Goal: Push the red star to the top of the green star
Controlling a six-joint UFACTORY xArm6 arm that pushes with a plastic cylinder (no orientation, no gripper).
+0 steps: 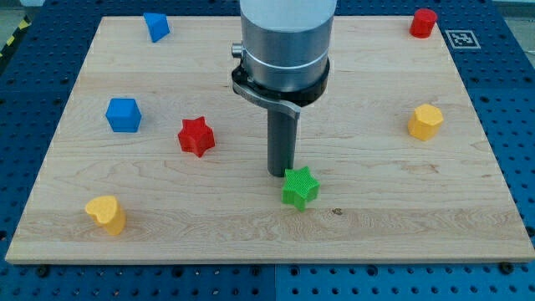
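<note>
The red star (196, 136) lies on the wooden board at the view's left of centre. The green star (300, 186) lies below the board's centre. My tip (279, 173) rests on the board just at the green star's upper left, touching or nearly touching it. The red star is about a hundred pixels to the left of my tip and a little higher. The arm's grey body (284, 42) hangs over the board's upper middle.
A blue cube (124, 114) sits left of the red star. A blue block (156, 26) lies at the top left. A yellow block (106, 214) lies at the bottom left. A yellow hexagonal block (425, 122) is at the right. A red cylinder (423, 22) is at the top right.
</note>
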